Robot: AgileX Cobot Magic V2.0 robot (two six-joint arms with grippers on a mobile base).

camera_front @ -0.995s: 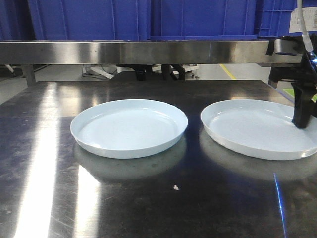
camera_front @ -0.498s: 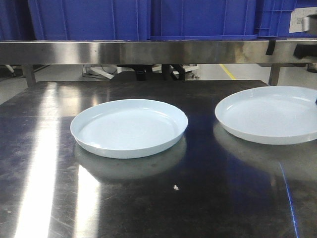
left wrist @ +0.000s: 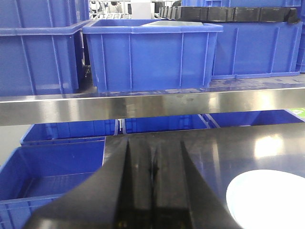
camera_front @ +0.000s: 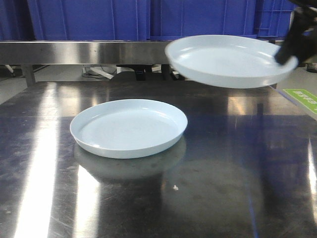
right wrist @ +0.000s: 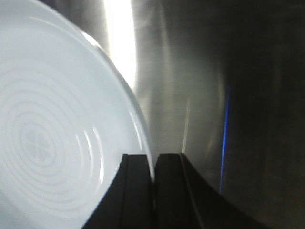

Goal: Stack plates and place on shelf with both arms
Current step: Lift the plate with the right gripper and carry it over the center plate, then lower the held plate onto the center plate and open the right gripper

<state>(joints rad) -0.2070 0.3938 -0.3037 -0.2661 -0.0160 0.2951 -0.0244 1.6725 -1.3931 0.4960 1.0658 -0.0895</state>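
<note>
One pale bluish-white plate (camera_front: 129,127) lies flat on the dark steel tabletop, left of centre. A second plate (camera_front: 230,60) hangs in the air at the upper right, level with the shelf rail (camera_front: 99,52). My right gripper (camera_front: 290,49) is shut on its right rim; the right wrist view shows the rim (right wrist: 143,138) pinched between the two dark fingers (right wrist: 153,164). My left gripper (left wrist: 153,167) is shut with nothing in it, high over the table's left edge. An edge of the resting plate (left wrist: 267,200) shows at its lower right.
Large blue plastic crates (camera_front: 148,19) stand on the shelf; in the left wrist view more blue crates (left wrist: 152,55) fill it and others (left wrist: 52,167) sit below to the left. A green label (camera_front: 301,98) lies at the table's right edge. A small crumb (camera_front: 175,187) lies near the front.
The right plate has risen off the table in my right gripper and moved up and leftward, to shelf-rail height. The left plate has stayed put.
</note>
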